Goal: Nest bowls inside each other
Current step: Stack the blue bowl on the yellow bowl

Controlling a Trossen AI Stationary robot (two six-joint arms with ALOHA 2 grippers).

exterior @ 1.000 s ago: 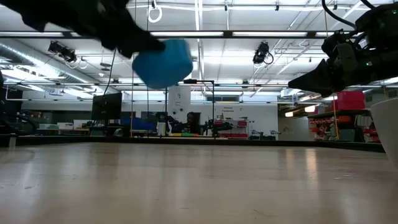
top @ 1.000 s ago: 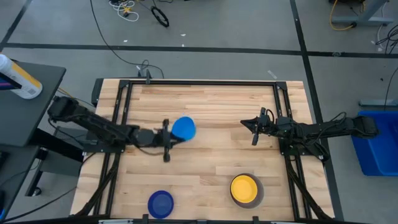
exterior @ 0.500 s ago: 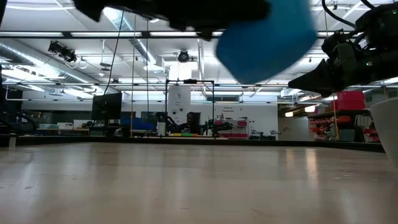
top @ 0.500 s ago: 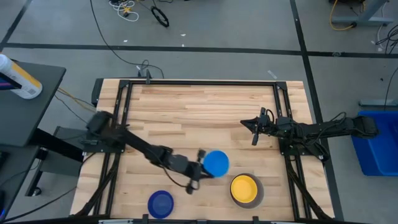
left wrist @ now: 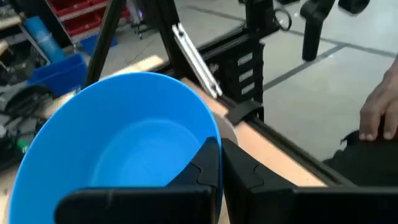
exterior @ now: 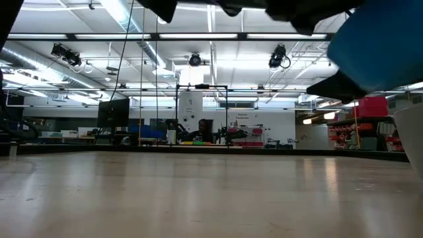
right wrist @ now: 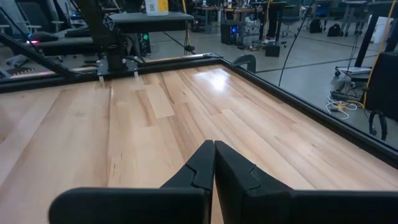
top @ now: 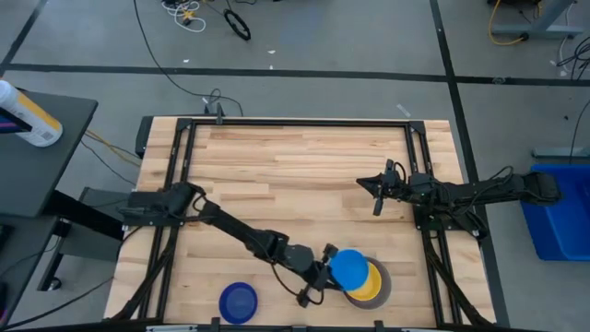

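**Now the light blue bowl hangs over the yellow one**

Low and right of centre in the high view, the light blue bowl sits in the grip of the left gripper, whose fingers are pinched tight on the bowl's rim; the left wrist view shows the two dark fingers closed together over the near edge of the bowl. From above, the bowl overlaps the left part of the yellow bowl, which rests inside the grey bowl near the lower right of the table. In the low view the blue bowl fills the upper right corner, clear above the tabletop, with the pale wall of the grey bowl at the right edge below it.

Further left along the bottom edge of the high view lies the dark blue bowl, alone and well apart from the stack.

At right of centre, the right gripper waits over bare wood, its fingers closed together on nothing.
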